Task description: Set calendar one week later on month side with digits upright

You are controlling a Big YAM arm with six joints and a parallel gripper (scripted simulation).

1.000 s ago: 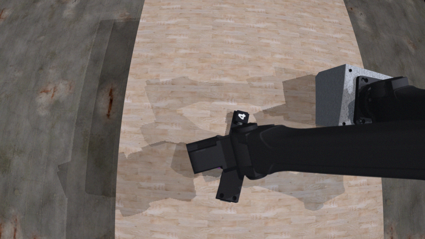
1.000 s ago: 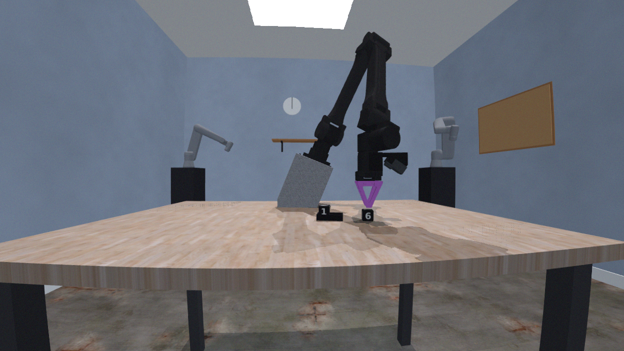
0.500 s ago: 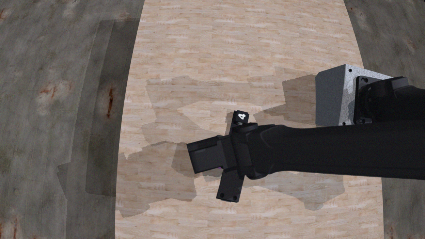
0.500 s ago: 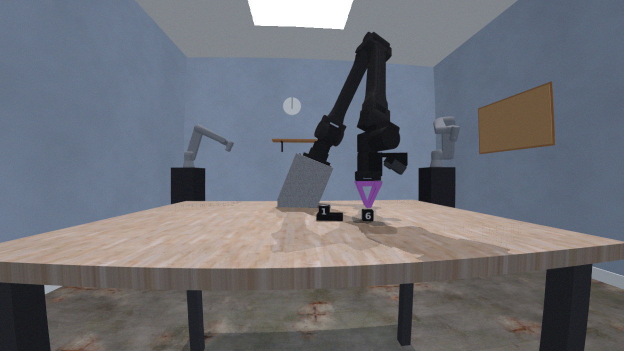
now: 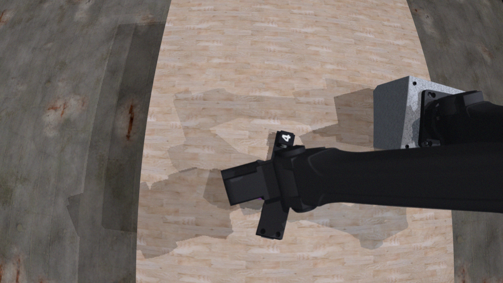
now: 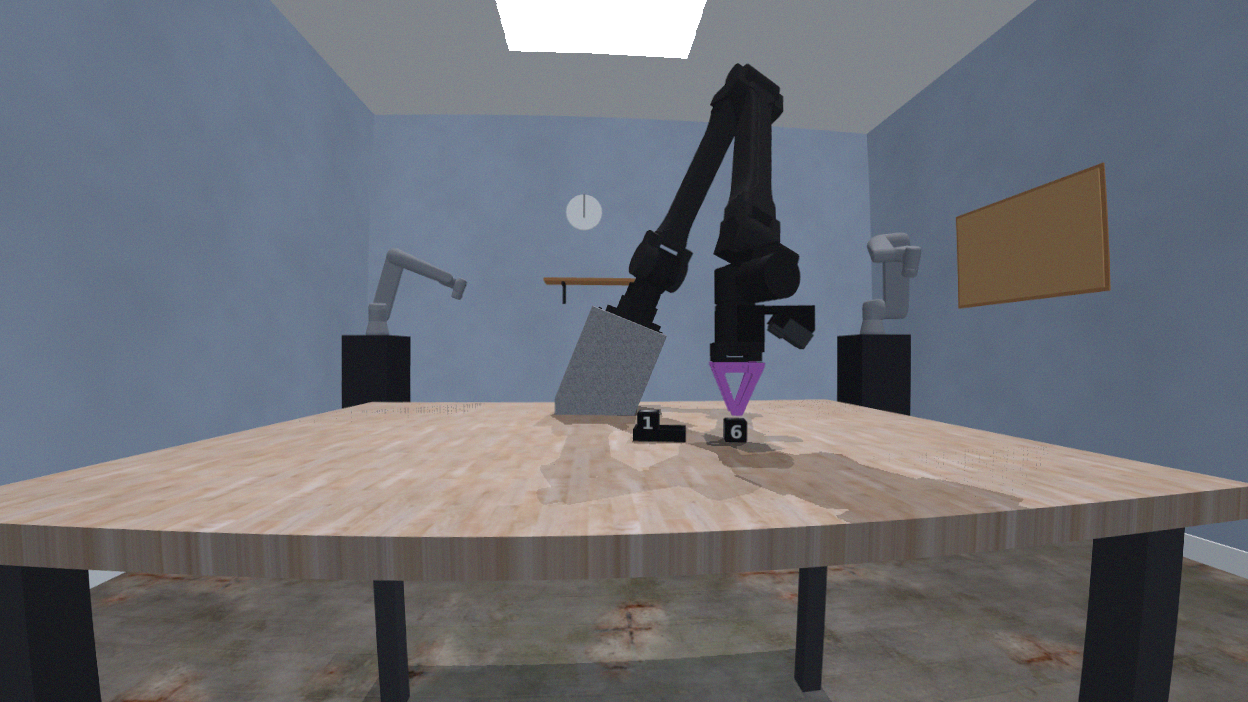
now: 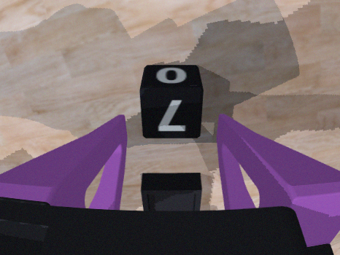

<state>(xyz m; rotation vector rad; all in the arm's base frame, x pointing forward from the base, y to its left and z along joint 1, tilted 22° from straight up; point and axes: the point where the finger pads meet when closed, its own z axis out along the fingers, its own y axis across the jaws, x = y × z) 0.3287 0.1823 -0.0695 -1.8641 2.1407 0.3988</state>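
- Overhead, pale wood-plank tabletop (image 5: 281, 52) crossed by broad grey shadows; stained grey floor (image 5: 52, 140) on both sides.
- Exterior view: blue walls, bright ceiling panel (image 6: 602, 26), round clock (image 6: 583, 212) on the far wall, small shelf (image 6: 589, 281) under it, corkboard (image 6: 1031, 235) on the side wall.
- Two pale idle arms on black pedestals behind the tabletop, one (image 6: 414, 275) at the picture's left, one (image 6: 890, 270) at its right.
- Black arm (image 6: 741, 174) rises from a tilted speckled-grey block (image 6: 608, 362), folds at a high elbow and drops nearly straight down, wrist vertical, purple fingers (image 6: 724, 384) pointing at the tabletop.
- Gripper (image 7: 170, 147): jaws spread about halfway, pinching nothing. In the wrist view bare wood shows on both sides between the fingers and the cube.
- Loose cube (image 7: 170, 100) stands on the tabletop right under the jaws, outside the tray. Wrist view reads an inverted 7 on top and 0 on a side face; exterior view shows a 6 on the face toward that camera.
- Fingertips sit just above this cube in the exterior view; whether they touch it I cannot tell.
- Black tray (image 6: 670, 433) lies flat near the block's foot, just beside the loose cube but apart from it.
- Second cube (image 6: 646, 422) stands in the tray's left end as that camera sees it, showing 1 sideways and 4 on top from overhead.
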